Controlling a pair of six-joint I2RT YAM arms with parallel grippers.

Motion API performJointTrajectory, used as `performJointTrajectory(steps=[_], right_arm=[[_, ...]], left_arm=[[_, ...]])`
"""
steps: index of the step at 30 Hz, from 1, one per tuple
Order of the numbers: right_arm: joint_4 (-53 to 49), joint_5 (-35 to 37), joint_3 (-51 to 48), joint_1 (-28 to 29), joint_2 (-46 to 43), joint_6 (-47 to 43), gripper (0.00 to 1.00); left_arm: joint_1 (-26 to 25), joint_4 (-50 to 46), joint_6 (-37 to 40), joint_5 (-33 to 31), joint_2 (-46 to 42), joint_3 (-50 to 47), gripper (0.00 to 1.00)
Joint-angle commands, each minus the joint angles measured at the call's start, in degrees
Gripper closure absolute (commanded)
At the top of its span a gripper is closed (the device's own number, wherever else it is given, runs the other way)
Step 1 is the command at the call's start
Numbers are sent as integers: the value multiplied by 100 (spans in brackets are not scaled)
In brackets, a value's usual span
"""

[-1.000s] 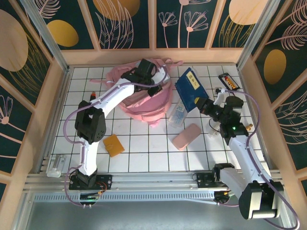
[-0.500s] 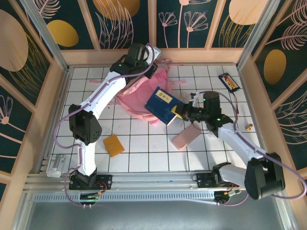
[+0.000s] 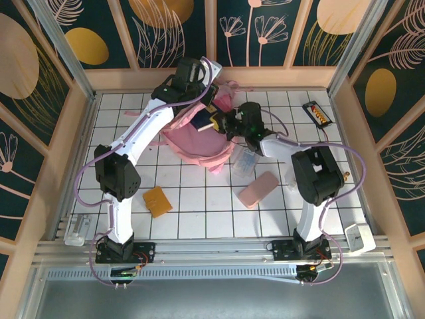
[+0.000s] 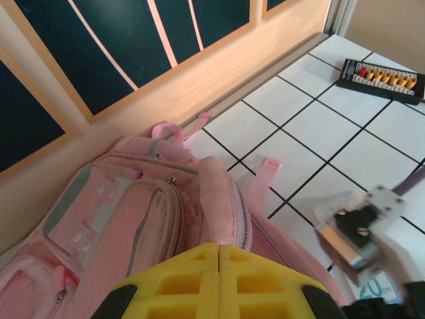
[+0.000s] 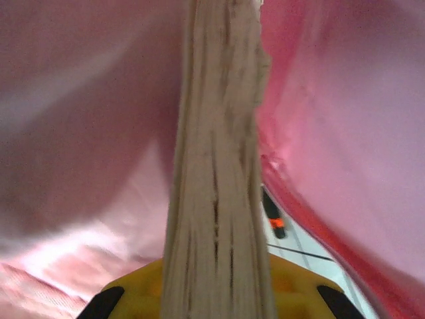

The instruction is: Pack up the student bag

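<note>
The student bag [image 3: 192,141] is a large pink backpack lying at the back middle of the table. My left gripper [image 3: 204,103] is shut on the pink rim [image 4: 216,199] of its main opening and holds it up; its yellow jaws [image 4: 218,251] meet on the fabric. From the right, my right gripper [image 3: 218,123] is shut on a blue book [image 3: 200,121] that is pushed into the opening. In the right wrist view the book's page edge [image 5: 216,166] stands between the jaws [image 5: 216,269], with pink lining [image 5: 86,133] on both sides.
A clear packet with blue print [image 3: 246,159] lies just right of the bag. In front of it lie a flat pink case [image 3: 257,189] and an orange pad [image 3: 157,201]. A black tray of orange pieces [image 3: 316,113] sits back right. The wooden back wall [image 4: 199,73] is close behind the bag.
My right arm has swung left from the table's right side, carrying the blue book into the bag's opening. My left gripper lifted the bag's rim toward the back wall.
</note>
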Motion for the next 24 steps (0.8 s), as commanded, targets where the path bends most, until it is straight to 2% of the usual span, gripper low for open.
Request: performJointTrajectory(steps=[1,7,10,12,14,19,24], right_arm=[[343,391,333,36,90,421,100],[767,697,979,142,1248,340,100],[260,904,1658,215,1746,-137,100],[602,1008,1774,221,1980,-221,100],[844,1099,1808,225,2157,-128,100],[1060,1186,2109,256,2480,-669,100],[1222,1227,1827,256,2621,-185,100]], left_arm=[[-34,736,-113,182,-512,379,100],[-35,725,-132,416,-514,322,100],[-32,736,-149,454,-522,244,100],[-34,781,-180,519,-539,187,100],[-30,851,-238,601,-569,130,100],[-34,928,-222,639,-642,66,100],[-35,969,-156,627,-690,34,100]])
